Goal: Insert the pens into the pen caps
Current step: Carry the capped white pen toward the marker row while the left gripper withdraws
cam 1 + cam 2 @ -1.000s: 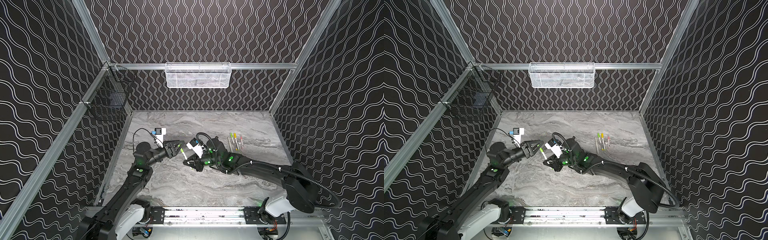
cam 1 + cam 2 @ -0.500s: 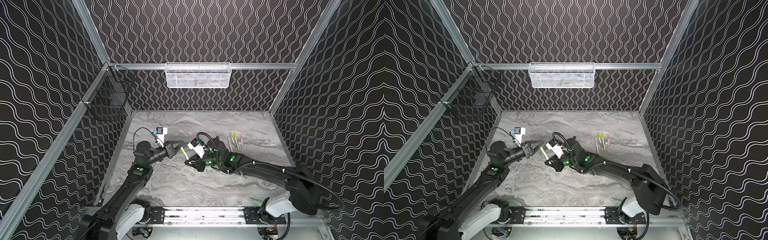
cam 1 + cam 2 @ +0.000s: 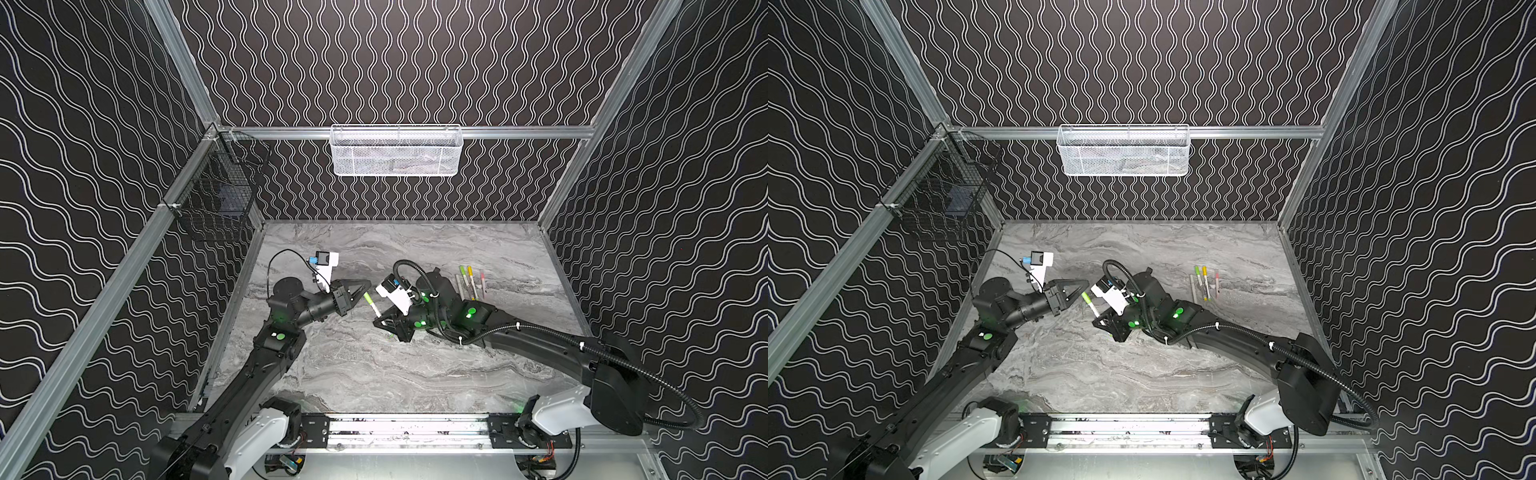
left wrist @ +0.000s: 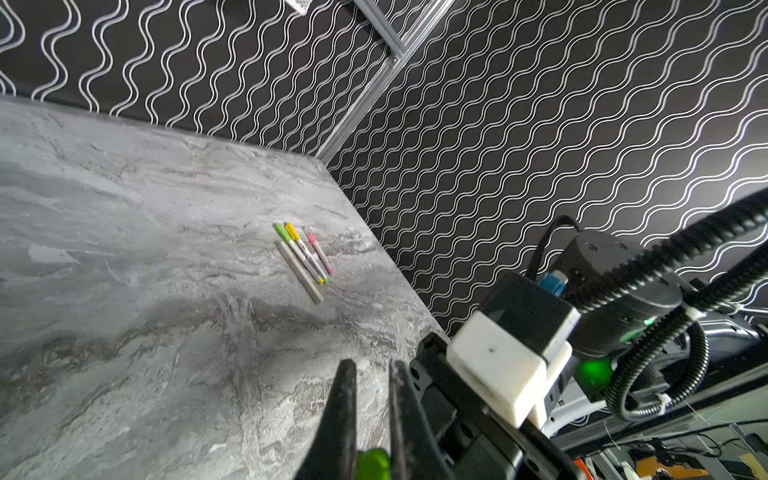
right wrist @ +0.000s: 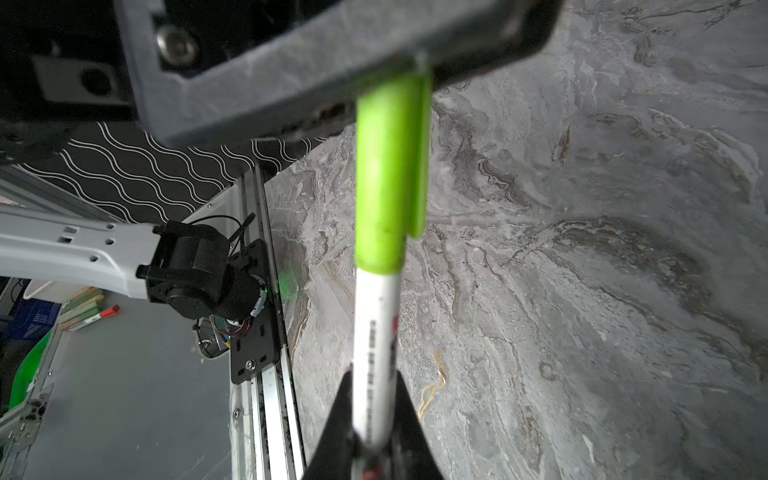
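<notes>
My left tool [image 4: 372, 365] pinches the lime green cap [image 5: 388, 166], my right tool [image 5: 373, 374] grips the white pen [image 5: 376, 316]; capping looks underway, and next I need a straight seating push

1. Both top views look steeply down from high, sharing the whole tabletop [image 3: 374, 374].
2. Left wrist looks low across toward the row of pens [image 4: 305, 257].
3. Right wrist looks closely along a pen [image 5: 376, 332] and green cap [image 5: 388, 174].

the grey marbled tabletop [image 3: 415, 374] carried a small cluster of pens [image 3: 472, 283], lying side by side near its far right edge.
</notes>
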`<state>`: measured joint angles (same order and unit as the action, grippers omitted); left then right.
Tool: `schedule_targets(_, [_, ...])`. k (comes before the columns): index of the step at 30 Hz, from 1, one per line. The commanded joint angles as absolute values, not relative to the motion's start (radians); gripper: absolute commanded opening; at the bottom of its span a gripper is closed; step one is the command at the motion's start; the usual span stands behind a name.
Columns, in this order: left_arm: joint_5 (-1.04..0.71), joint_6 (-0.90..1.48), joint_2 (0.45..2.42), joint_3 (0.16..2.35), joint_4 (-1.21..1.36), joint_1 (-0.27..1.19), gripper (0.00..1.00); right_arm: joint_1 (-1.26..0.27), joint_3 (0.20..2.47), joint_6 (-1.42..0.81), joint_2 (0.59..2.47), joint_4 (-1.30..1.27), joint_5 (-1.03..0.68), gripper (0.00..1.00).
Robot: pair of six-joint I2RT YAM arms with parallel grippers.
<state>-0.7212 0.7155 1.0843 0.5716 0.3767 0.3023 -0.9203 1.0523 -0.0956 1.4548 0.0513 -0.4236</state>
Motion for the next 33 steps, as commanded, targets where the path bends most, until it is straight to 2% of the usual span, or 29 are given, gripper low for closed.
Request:
schedule_targets(1, [-0.841, 0.723, 1.102, 0.547, 0.27, 0.332, 0.0, -0.911, 1.105, -0.027, 1.441, -0.211, -0.416, 0.0])
schedule_targets(8, [-0.804, 0.721, 1.092, 0.512, 0.254, 0.405, 0.0, -0.894, 1.188, 0.004, 1.474, -0.249, -0.415, 0.0])
schedule_targets(14, [-0.799, 0.749, 1.094, 0.467, 0.297, 0.41, 0.0, -0.891, 1.24, 0.02, 1.472, -0.268, -0.43, 0.0])
schedule_targets(20, [-0.778, 0.724, 1.081, 0.502, 0.258, 0.409, 0.0, -0.89, 1.188, 0.002, 1.47, -0.222, -0.476, 0.0])
schedule_targets(25, [-0.825, 0.814, 1.09, 0.514, 0.404, 0.398, 0.0, -0.895, 1.069, -0.015, 1.446, -0.172, -0.535, 0.0])
schedule_targets(26, [-0.83, 0.822, 1.093, 0.522, 0.411, 0.39, 0.04, -0.894, 1.029, -0.025, 1.433, -0.181, -0.53, 0.0])
schedule_targets(28, [-0.833, 0.85, 1.091, 0.525, 0.438, 0.36, 0.21, -0.894, 0.96, -0.036, 1.402, -0.168, -0.511, 0.0])
schedule_targets(30, [-0.837, 0.896, 1.081, 0.516, 0.483, 0.305, 0.45, -0.891, 0.918, -0.037, 1.374, -0.129, -0.489, 0.0])
schedule_targets(32, [-0.839, 0.931, 1.063, 0.504, 0.515, 0.249, 0.54, -0.888, 0.89, -0.042, 1.362, -0.095, -0.478, 0.0])
schedule_targets(33, [-0.833, 0.933, 1.051, 0.503, 0.5, 0.225, 0.62, -0.888, 0.878, -0.046, 1.363, -0.083, -0.475, 0.0])
